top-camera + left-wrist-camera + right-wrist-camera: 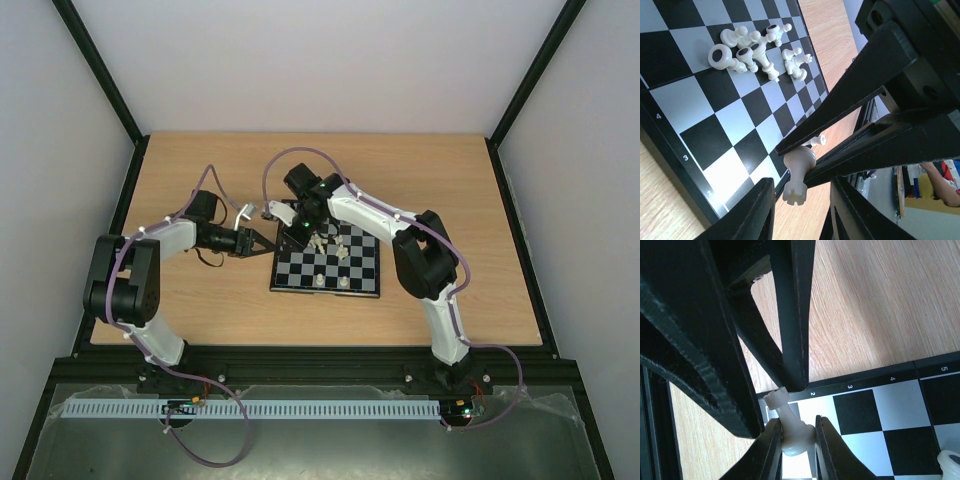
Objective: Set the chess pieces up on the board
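Note:
The board (300, 276) lies mid-table. A heap of fallen cream-white chess pieces (326, 243) lies on it, also in the left wrist view (760, 52). Two white pieces (319, 282) stand in its near row. My right gripper (292, 237) is shut on a white rook (796, 432) by its base, tilted, just above the board's left edge (850, 386). My left gripper (266, 243) is open, and its fingers (795, 315) straddle the rook's crown (795, 192) without touching. No black pieces show.
The board sits on a wooden table (200, 180) with black frame rails along its edges. Another white piece (951, 462) lies on the board just right of my right gripper. The two grippers are very close together at the board's left edge.

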`<state>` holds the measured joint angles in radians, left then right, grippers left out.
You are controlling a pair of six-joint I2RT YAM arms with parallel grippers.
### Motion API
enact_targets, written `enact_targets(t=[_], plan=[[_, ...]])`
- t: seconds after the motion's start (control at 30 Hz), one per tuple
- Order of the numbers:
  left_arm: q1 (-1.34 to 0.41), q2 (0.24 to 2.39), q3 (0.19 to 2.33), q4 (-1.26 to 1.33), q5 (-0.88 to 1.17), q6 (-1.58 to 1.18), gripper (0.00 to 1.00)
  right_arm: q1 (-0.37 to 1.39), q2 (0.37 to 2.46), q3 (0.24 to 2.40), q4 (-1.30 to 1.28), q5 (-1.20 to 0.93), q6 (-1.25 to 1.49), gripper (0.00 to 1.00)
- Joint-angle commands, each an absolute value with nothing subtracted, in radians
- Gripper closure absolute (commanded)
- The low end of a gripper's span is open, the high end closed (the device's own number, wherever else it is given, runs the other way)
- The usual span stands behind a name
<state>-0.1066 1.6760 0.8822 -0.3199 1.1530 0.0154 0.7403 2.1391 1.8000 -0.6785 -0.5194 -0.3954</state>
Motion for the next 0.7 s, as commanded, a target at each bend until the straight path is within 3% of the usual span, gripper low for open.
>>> enact_targets(t=[0.0, 0.57, 0.67], plan=[[-0.110, 1.693, 0.895, -0.304, 1.194, 0.021, 0.68, 0.745, 2.095, 1.786, -0.704, -0.548, -0.386, 0.89], [-0.132, 1.721, 0.918, -0.325, 1.209, 0.049, 0.83, 0.746, 2.091, 1.784, -0.703, -0.553, -0.382, 0.88], [-0.131, 1.721, 0.931, -0.355, 1.184, 0.070, 0.84, 0.745, 2.075, 1.774, -0.705, -0.524, -0.386, 0.82]])
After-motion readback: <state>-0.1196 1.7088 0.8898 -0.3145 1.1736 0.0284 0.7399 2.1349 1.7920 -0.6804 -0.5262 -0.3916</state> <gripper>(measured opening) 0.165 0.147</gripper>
